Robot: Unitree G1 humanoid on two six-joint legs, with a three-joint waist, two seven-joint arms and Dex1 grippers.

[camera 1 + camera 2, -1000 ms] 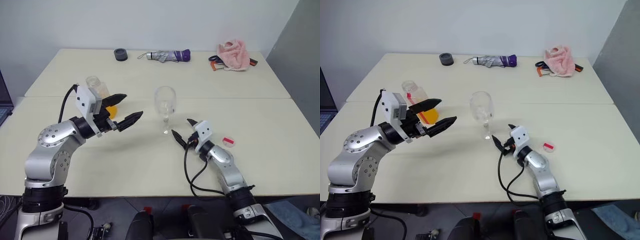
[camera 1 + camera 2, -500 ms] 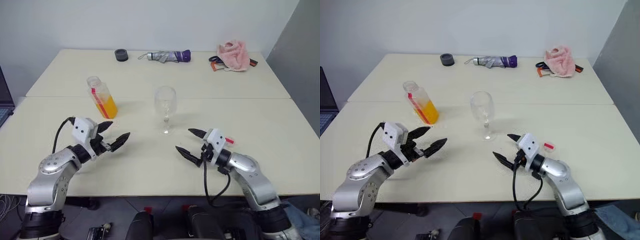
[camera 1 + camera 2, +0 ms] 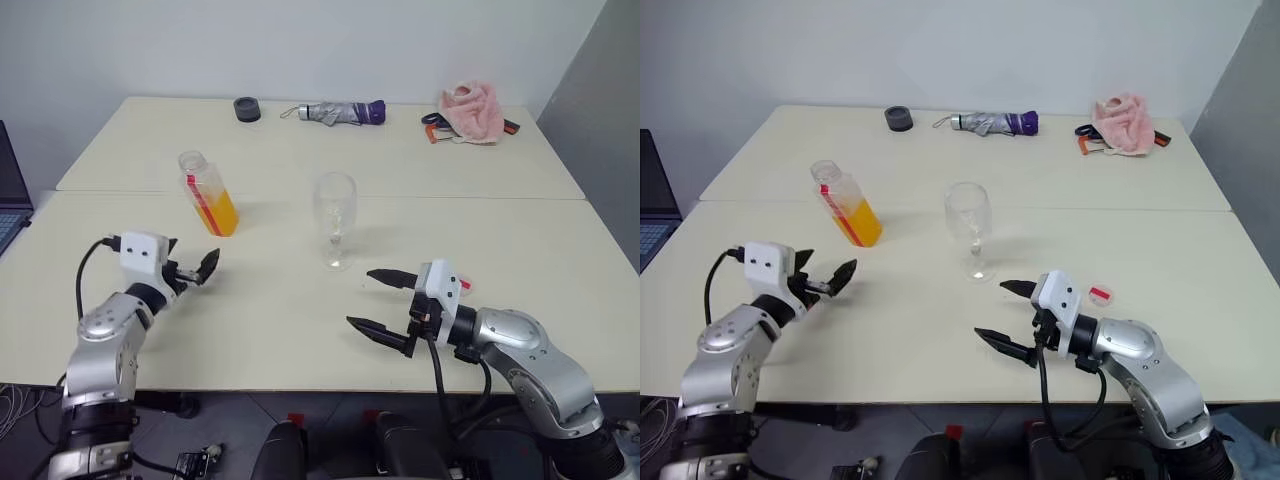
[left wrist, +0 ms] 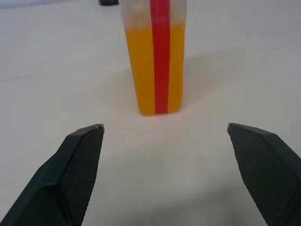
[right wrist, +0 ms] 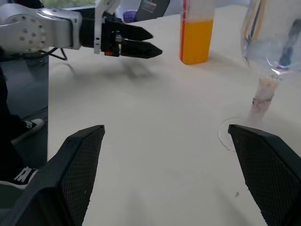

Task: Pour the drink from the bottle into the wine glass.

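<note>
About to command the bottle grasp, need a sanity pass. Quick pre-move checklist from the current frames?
1. Left gripper open, nothing held: ok.
2. Right gripper open, nothing held: ok.
3. Bottle upright on the table, apart from both grippers, drink inside: ok.
4. Bottle cap off: ok; the neck looks open, and a small pink-red cap lies by the right arm.
5. Wine glass upright, standing apart from the bottle: ok.
6. Glass empty: cannot tell; the bowl looks clear of orange, though the right wrist view shows marks on the stem.
</note>
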